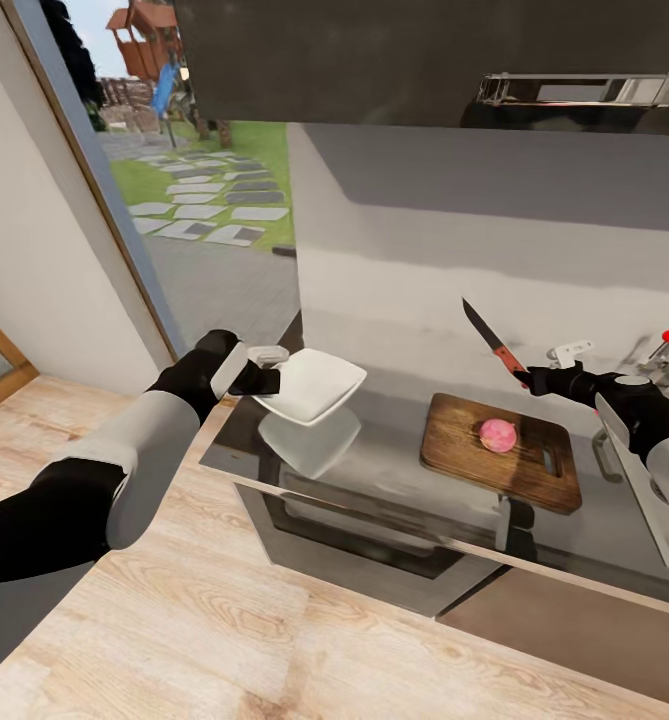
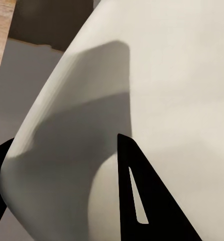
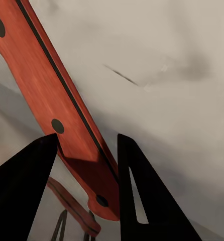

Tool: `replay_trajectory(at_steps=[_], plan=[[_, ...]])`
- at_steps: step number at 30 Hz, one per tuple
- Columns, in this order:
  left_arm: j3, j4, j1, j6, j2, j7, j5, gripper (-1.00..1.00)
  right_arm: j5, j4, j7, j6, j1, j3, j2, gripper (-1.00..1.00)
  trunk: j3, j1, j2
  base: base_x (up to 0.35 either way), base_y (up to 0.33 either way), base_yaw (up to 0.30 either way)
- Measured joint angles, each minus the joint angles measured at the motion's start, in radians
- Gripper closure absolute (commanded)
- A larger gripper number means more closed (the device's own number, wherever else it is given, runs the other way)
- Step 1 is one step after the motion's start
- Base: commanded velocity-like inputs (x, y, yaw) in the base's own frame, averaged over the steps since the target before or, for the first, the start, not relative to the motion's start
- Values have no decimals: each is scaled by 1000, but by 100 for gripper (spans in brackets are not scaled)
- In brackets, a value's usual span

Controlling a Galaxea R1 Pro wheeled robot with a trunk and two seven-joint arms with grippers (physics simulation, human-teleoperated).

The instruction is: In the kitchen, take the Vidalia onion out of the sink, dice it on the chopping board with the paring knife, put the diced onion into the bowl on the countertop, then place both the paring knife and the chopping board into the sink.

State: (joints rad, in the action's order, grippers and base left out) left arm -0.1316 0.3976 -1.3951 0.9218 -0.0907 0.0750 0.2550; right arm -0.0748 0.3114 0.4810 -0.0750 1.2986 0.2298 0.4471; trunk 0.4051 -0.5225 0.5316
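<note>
Currently the right gripper is clamped on the red handle of the paring knife, held raised above the countertop. The blade points up and away from the gripper, toward the back wall, so the knife's long axis runs diagonally and its edge is well clear of the work.

The Vidalia onion rests whole on the chopping board, below and slightly toward the robot's left of the right gripper. The cut therefore calls for the blade to tip over and come down onto the onion; the right arm is the nearer one and already carries the tool.

The left gripper grips the rim of the white bowl and holds it lifted off the countertop, well apart from the board on its left side. The sink lies at the right edge, beyond the board.

In the right wrist view, the handle passes between the fingers.
</note>
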Motion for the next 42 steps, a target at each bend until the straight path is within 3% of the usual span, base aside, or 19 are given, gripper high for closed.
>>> replay_trajectory(at_steps=[2, 3, 28, 32, 42], plan=[[0, 0, 0, 0, 0, 0, 0, 100, 0, 0, 0, 0, 0, 0, 0, 100, 0, 0, 0, 0, 0, 0], [0, 0, 0, 0, 0, 0, 0, -100, 0, 0, 0, 0, 0, 0, 0, 100, 0, 0, 0, 0, 0, 0], [0, 12, 0, 0, 0, 1, 3, -100, 1, -1, -1, 0, 0, 0, -2, 100, 0, 0, 0, 0, 0, 0], [-1, 64, 0, 6, 0, 3, 2, -100, 1, -2, -2, 0, 0, 0, -2, 100, 0, 0, 0, 0, 0, 0], [-3, 316, 0, 76, 7, 5, -1, -100, 1, -3, -2, 0, 0, 1, -2, 100, 0, 0, 0, 0, 0, 0]])
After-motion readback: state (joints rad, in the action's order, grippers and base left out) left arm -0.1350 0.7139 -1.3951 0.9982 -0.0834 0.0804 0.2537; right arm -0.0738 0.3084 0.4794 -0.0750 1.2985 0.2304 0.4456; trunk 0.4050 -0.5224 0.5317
